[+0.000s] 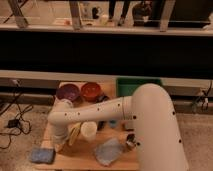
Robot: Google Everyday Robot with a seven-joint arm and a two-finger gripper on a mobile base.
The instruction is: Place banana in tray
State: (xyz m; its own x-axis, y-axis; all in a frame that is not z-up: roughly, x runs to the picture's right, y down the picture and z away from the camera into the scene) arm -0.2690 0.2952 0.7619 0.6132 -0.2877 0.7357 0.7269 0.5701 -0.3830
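Though the gripper (60, 145) hangs low, left of the cup (89, 131), I cannot tell whether it is spread or pinching. The banana (74, 134) lies between gripper and cup. The tray (137, 86) stands well beyond the cup, to its right.

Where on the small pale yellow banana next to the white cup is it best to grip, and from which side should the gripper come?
Probably the middle of the small pale yellow banana, from above, pinching across its narrow width: it lies flat and elongated on the wooden table, and the white cup stands close beside it. The gripper is near its lower end.
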